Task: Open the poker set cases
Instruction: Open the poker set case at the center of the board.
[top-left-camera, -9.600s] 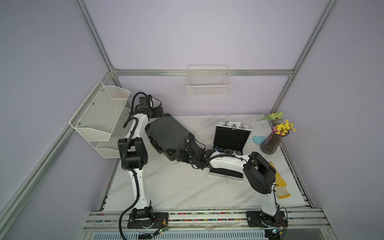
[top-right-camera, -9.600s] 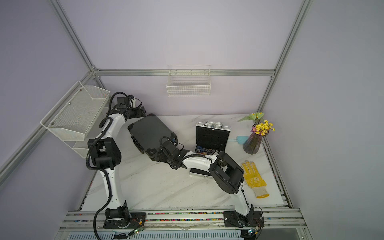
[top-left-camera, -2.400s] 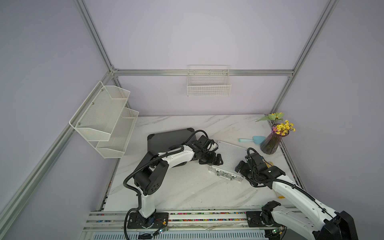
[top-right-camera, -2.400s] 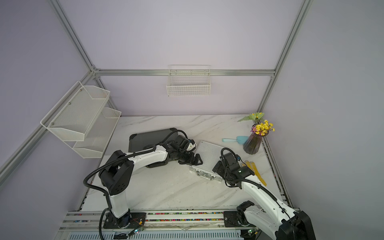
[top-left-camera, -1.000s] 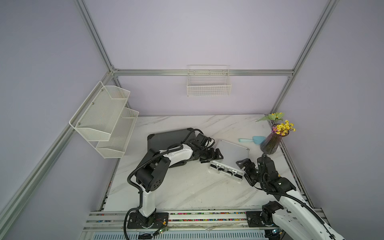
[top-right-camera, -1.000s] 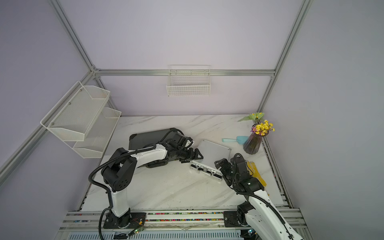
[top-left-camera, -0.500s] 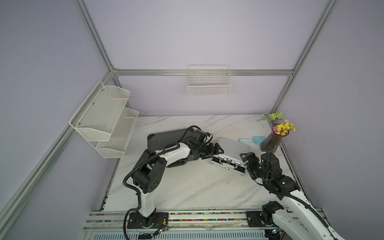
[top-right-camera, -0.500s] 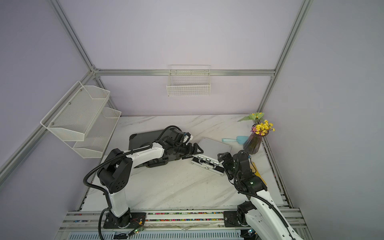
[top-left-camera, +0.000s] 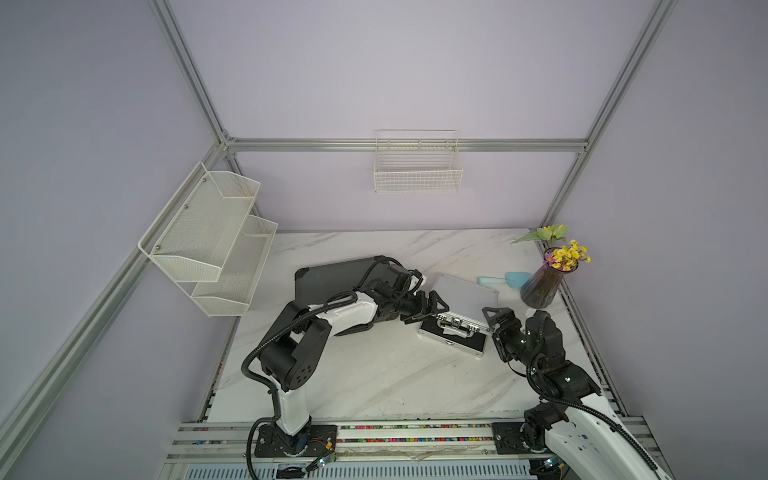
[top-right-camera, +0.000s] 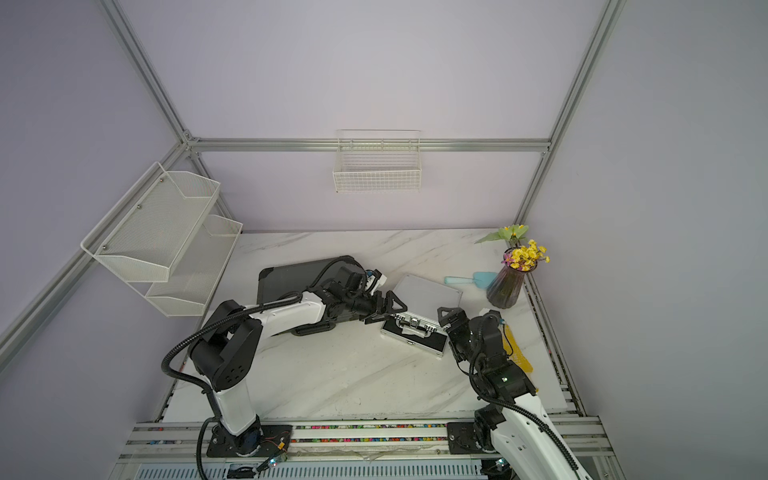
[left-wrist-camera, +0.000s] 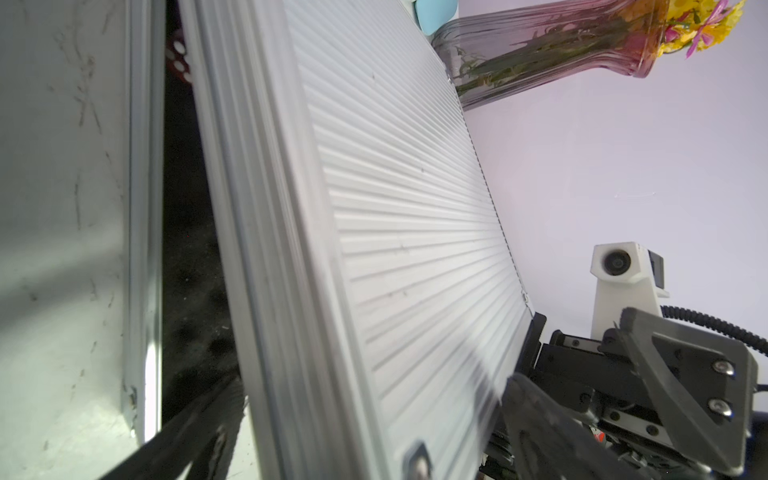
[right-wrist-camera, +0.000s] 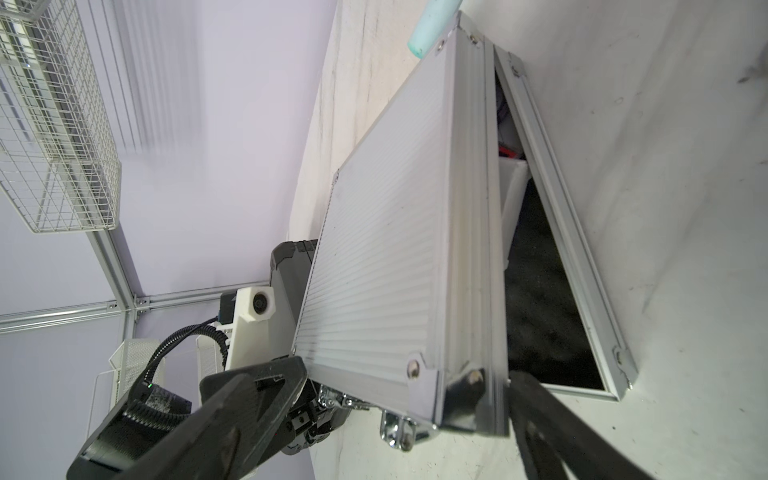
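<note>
Vase (top-left-camera: 540, 286) and blue scoop (top-left-camera: 505, 278) sit close behind the part-open silver case (top-left-camera: 463, 293)

Soft, even light is seen in both top views, and only faint shadows are cast on the table (top-left-camera: 374, 374). In the wrist views the table edge is bent by the wide lens and a hot glare is caught on the rim of the silver case (left-wrist-camera: 395, 208) — the near fingers (right-wrist-camera: 232, 415) are smeared out of focus, the basket (right-wrist-camera: 54, 124) a little soft.
</note>
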